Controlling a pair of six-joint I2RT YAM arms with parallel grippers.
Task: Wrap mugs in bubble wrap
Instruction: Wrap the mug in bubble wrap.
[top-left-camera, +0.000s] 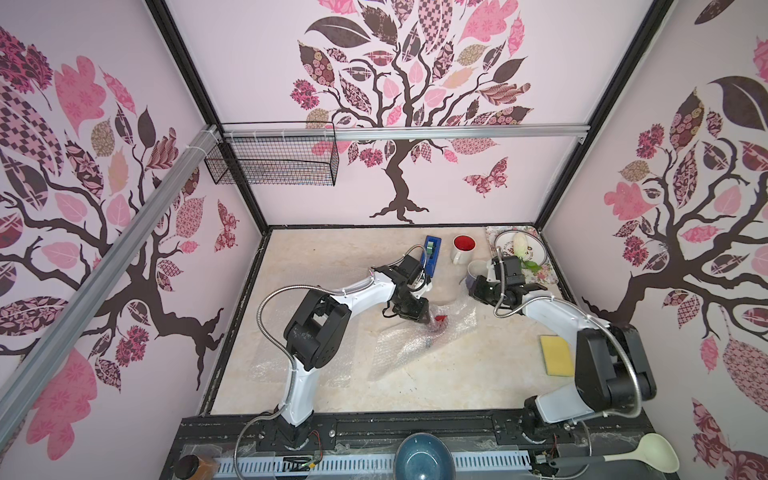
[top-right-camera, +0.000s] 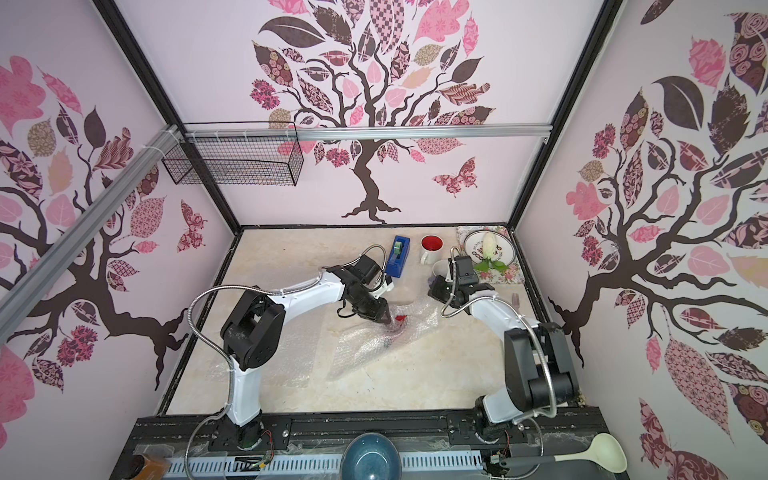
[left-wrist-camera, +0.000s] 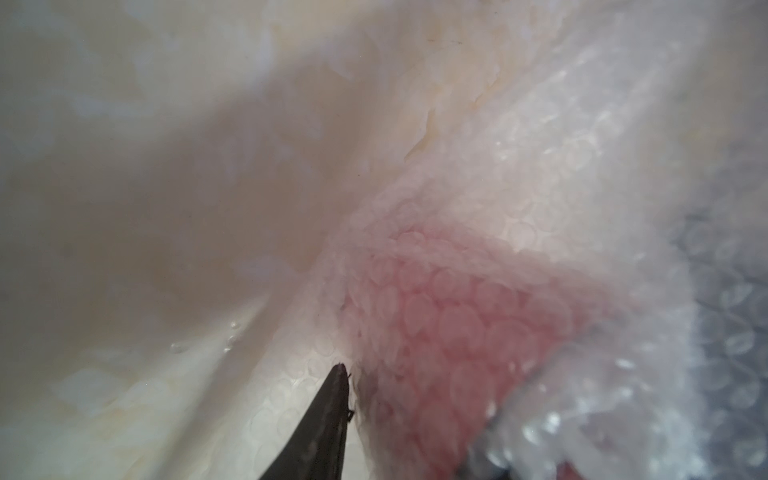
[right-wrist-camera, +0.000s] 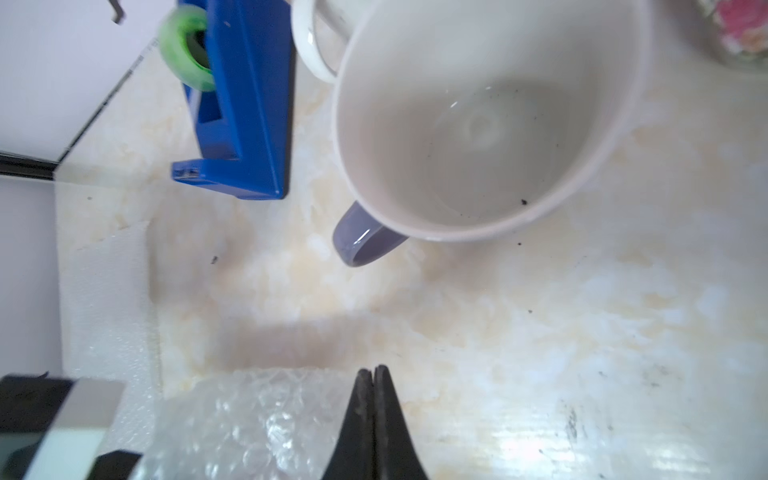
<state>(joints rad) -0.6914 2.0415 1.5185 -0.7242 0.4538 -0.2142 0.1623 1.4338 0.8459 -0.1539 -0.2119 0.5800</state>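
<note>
The red mug (top-left-camera: 439, 319) lies mid-table, bundled in crumpled bubble wrap (top-left-camera: 415, 345). My left gripper (top-left-camera: 429, 318) is closed on this wrapped mug. In the left wrist view one dark finger (left-wrist-camera: 324, 424) presses the wrap beside the mug's red body (left-wrist-camera: 457, 332); the other finger is hidden by wrap. The lavender mug (right-wrist-camera: 478, 124) stands upright with its white inside showing, just beyond my right gripper (right-wrist-camera: 374, 370), which is shut on the edge of the bubble wrap. In both top views the white mug with red inside (top-left-camera: 463, 247) stands behind it. A second flat sheet (top-left-camera: 286, 365) lies at the left.
A blue tape dispenser (top-left-camera: 431, 255) stands left of the white mug. A plate (top-left-camera: 536, 249) with food sits on a floral mat at the back right. A yellow sponge (top-left-camera: 557, 355) lies on the right. A blue bowl (top-left-camera: 424, 457) and a ladle (top-left-camera: 652, 453) rest on the front rail.
</note>
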